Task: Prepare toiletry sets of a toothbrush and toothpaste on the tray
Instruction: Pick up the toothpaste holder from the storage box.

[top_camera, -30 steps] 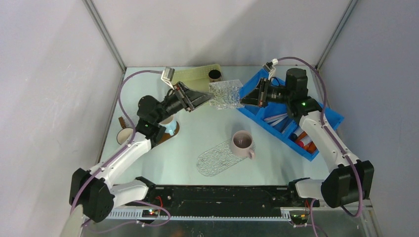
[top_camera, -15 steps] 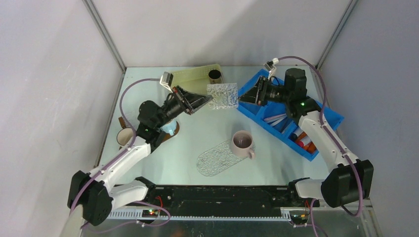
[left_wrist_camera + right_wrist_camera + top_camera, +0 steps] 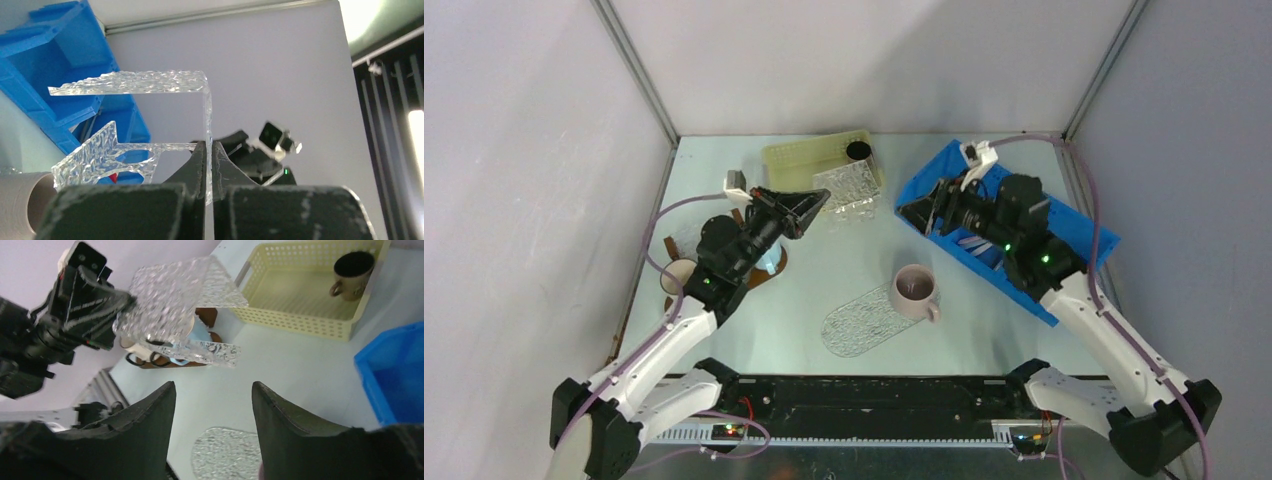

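Note:
My left gripper (image 3: 822,198) is shut on one wall of a clear textured holder (image 3: 846,186), which hangs in the air just in front of the yellow basket. The left wrist view shows that wall pinched between the fingers of the left gripper (image 3: 208,148), with the holder (image 3: 135,82) reaching out to the left. My right gripper (image 3: 908,212) stands open and empty over the blue bin's (image 3: 1089,238) left end, apart from the holder (image 3: 170,305). Pale toothbrushes (image 3: 972,243) peek out of the bin beside the right arm; the toothpaste is hidden. The oval clear tray (image 3: 852,326) lies on the table.
A pink mug (image 3: 914,290) stands at the tray's right end. The yellow basket (image 3: 794,160) at the back holds a dark mug (image 3: 859,151). At the left, a mug (image 3: 678,276) sits on a wooden stand under the left arm.
The right gripper opened and let go of the clear holder. The left gripper shut on the holder and carried it left toward the basket.

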Available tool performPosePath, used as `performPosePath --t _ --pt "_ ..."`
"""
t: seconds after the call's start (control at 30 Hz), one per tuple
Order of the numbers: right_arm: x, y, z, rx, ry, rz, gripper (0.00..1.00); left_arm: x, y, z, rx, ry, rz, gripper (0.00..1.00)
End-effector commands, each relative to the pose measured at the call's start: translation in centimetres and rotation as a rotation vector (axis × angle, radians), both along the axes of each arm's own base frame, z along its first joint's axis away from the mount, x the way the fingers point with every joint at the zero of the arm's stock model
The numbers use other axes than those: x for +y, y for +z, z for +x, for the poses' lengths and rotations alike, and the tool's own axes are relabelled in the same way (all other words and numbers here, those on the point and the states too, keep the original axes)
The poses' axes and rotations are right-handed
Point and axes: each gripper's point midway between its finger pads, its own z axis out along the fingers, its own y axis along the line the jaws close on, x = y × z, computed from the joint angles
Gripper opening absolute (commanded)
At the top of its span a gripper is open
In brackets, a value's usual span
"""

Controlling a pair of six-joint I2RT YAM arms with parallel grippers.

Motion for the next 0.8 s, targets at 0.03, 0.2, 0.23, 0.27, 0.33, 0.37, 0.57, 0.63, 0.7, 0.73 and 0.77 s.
performPosePath --t 0.03,0.2,0.23,0.27,0.33,0.37,0.57,0.63,0.7,0.73,0.77 --pt "0.8 1.0 0.3 -0.292 -0.129 -0.063 0.60 2.1 1.0 0.9 0.102 0.103 -0.171 0.00" --pt "4.3 0.1 -1.3 -0.417 -0.110 -0.100 0.59 2.6 1.8 1.1 0.119 0.120 -0.230 0.00" --pt "5.6 0.2 -1.9 -0.446 -0.088 -0.089 0.58 2.6 2.0 1.0 0.121 0.120 -0.238 0.00" --pt "5.9 -0.2 -1.9 -0.478 -0.096 -0.119 0.58 2.7 2.2 1.0 0.119 0.123 -0.243 0.00" --pt "7.4 -0.4 -2.2 -0.528 -0.099 -0.136 0.55 2.7 2.7 1.0 0.116 0.120 -0.255 0.00" --pt "8.5 -0.5 -2.6 -0.542 -0.089 -0.127 0.54 2.7 2.8 0.9 0.116 0.118 -0.259 0.00" --pt "10.2 -0.7 -1.9 -0.619 -0.149 -0.147 0.48 2.9 3.8 0.5 0.106 0.112 -0.269 0.00" --pt "10.3 -0.7 -1.4 -0.629 -0.172 -0.143 0.47 3.0 4.0 0.3 0.101 0.115 -0.273 0.00" --pt "10.4 -0.7 -1.0 -0.633 -0.196 -0.137 0.46 3.0 4.2 0.2 0.098 0.113 -0.274 0.00" --pt "10.3 -0.5 -0.9 -0.638 -0.208 -0.129 0.45 3.1 4.3 0.1 0.098 0.112 -0.276 0.00" --pt "10.3 -0.7 -0.6 -0.632 -0.224 -0.136 0.45 3.1 4.3 0.1 0.097 0.111 -0.277 0.00"
